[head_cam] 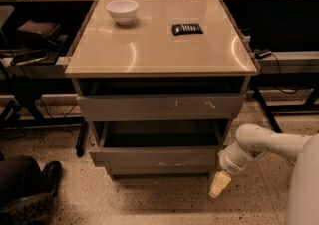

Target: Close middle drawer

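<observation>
Camera view: the middle drawer (154, 158) stands pulled out of the table (149, 52), its dark box open from above, under the scratched drawer front (159, 107). The end effector (220, 184) hangs low, just beside the drawer's right front corner, and points toward the floor (149, 204). I think it is placed there so that the arm can push the front inward. Whether it is released or clenched, I cannot tell. On the glossy beige table rest a white bowl (122, 10) and a flat black object (187, 29), well apart. The floor is speckled, and dark benches (40, 30) stand behind.
</observation>
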`<state>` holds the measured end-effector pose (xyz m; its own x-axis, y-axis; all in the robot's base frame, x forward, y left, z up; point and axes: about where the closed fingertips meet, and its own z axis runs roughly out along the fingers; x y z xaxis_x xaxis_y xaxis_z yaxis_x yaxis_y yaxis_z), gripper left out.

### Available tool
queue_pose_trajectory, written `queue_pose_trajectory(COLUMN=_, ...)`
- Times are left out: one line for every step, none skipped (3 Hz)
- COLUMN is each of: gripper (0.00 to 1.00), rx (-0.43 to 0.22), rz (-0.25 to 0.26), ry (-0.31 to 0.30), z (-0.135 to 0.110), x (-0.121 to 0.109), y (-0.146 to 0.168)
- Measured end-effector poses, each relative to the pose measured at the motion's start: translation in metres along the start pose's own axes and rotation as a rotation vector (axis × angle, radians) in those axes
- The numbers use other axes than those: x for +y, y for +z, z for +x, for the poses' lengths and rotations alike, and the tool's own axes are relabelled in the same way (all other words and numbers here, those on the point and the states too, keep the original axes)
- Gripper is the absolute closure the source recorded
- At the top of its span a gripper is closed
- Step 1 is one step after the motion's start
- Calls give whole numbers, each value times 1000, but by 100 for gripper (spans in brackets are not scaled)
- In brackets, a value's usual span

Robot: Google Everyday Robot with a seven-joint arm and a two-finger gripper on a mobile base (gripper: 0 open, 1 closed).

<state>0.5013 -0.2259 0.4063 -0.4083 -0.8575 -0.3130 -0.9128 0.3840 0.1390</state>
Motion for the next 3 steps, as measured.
queue_pose_trajectory(gripper=0, rx=-42, rz=-49, ry=35, z=7, x=-21, y=8)
queue_pose_trajectory(gripper=0, rx=-42, rz=-13, ry=24, z=-9, x=-52, y=-4)
queue_pose_trajectory(gripper=0, rx=-45, rz=20, ry=-9, z=-27, x=-64, y=-14)
